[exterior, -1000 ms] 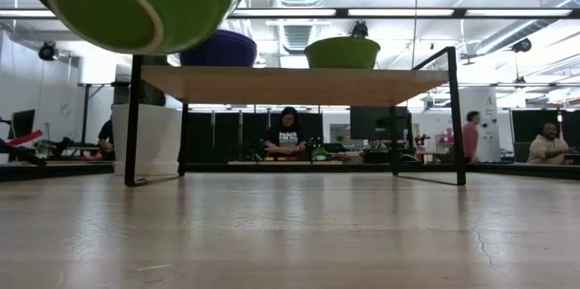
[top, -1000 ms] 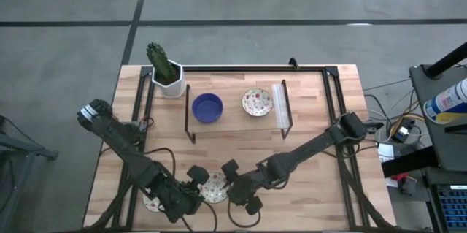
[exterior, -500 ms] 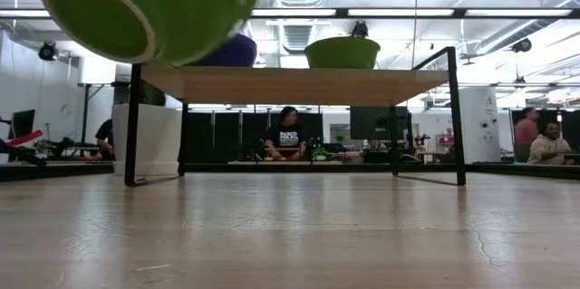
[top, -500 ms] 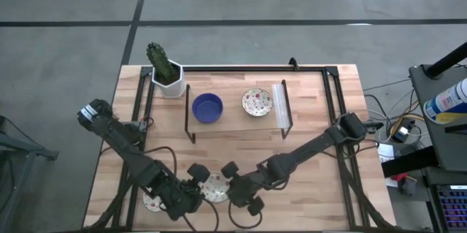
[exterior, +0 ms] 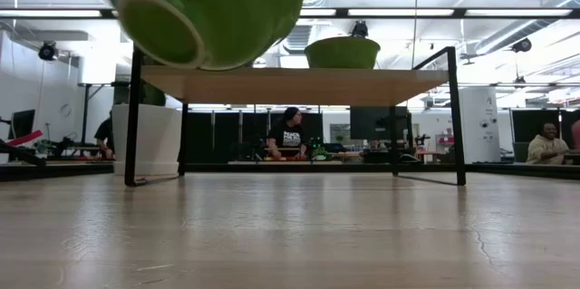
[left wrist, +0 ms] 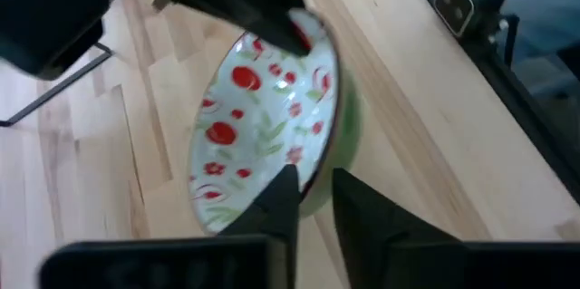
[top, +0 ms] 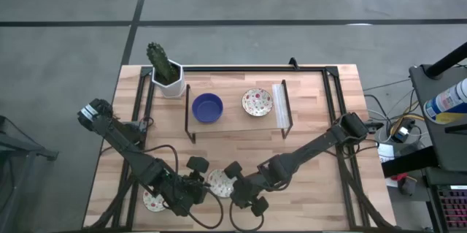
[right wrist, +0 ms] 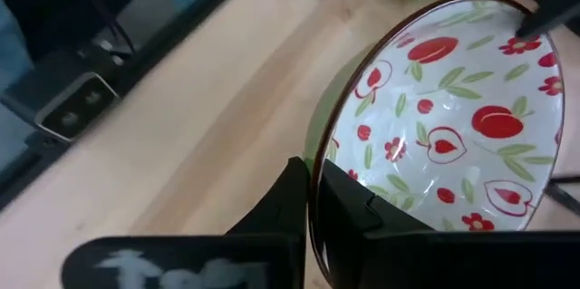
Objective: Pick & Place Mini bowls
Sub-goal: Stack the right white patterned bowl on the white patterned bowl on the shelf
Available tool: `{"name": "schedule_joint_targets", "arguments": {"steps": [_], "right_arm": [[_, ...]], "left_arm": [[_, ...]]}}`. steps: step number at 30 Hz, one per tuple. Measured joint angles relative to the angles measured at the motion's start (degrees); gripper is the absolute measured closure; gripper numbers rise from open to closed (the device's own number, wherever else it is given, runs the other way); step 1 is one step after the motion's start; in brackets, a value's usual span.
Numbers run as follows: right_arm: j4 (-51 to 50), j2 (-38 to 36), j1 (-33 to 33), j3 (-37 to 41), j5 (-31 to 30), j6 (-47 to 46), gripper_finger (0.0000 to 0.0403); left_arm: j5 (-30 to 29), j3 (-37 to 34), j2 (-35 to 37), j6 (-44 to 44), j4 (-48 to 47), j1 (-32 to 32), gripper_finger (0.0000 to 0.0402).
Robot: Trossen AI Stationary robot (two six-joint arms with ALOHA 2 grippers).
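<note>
A mini bowl (top: 220, 182), cream with red-green pattern inside and green outside, hangs between both grippers near the table's near edge. In the low view its green underside (exterior: 210, 5) is above the table. My left gripper (top: 206, 183) is opening and my right gripper (top: 233, 184) is shut on it. A second patterned bowl (top: 153, 202) lies on the table by the left arm. A blue bowl (top: 207, 107) and a patterned bowl (top: 257, 101) sit on the low shelf (top: 235, 125). My left gripper is letting go of the bowl's rim (left wrist: 308, 177) on its left side, one finger inside and one outside. The bowl is lifted clear of the table and tilted. My right gripper pinches the opposite rim (right wrist: 316, 173) on the bowl's right side, one finger inside the bowl and one outside. The bowl is clear of the table between the two grippers.
A white pot with a cactus (top: 166, 72) stands at the shelf's far left corner. The shelf's black frame legs (exterior: 134, 117) stand on the table. A black rail (top: 241, 68) runs along the far edge. People sit in the room beyond (exterior: 288, 135).
My left gripper has carried the bowl a little toward the table's right and far side. The bowl stays clear of the table and has tipped a little more.
</note>
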State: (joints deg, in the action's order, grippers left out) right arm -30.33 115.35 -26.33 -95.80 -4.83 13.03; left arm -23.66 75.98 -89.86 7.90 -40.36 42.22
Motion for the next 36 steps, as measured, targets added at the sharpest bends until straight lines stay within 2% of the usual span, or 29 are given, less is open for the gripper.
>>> {"name": "schedule_joint_targets", "arguments": {"steps": [5, 10, 15, 19, 24, 29, 36], "right_arm": [[-6.9, 0.0, 0.6, -4.1, -2.2, -0.7, 0.0392], [-14.3, 0.0, 1.4, -8.3, -4.6, -2.1, 0.0392], [-21.3, 0.0, 2.1, -12.6, -6.6, -4.1, 0.0392], [-30.2, -0.1, 2.8, -17.7, -12.0, -6.7, 0.0392], [-37.9, -0.2, 3.9, -22.9, -13.7, -8.6, 0.0392], [-46.1, -0.2, 6.0, -27.9, -17.2, -11.3, 0.0392], [-55.8, -0.2, 10.0, -32.8, -19.3, -14.3, 0.0392]], "left_arm": [[-2.8, -0.2, 0.1, 2.4, 0.1, 0.1, 0.029], [-10.7, -0.2, 0.1, 4.1, -0.4, 1.1, 0.0259], [-21.3, -0.2, 0.1, 3.4, -0.6, 2.4, 0.0256], [-24.3, -0.4, 0.1, 5.6, -0.7, 3.4, 0.0255], [-28.5, -0.6, 0.1, 10.7, -0.2, 4.0, 0.0255], [-30.5, -2.3, 0.1, 17.6, 0.5, 4.4, 0.0255], [-30.1, -7.6, 0.1, 19.3, 9.5, 5.0, 0.0255]]}}
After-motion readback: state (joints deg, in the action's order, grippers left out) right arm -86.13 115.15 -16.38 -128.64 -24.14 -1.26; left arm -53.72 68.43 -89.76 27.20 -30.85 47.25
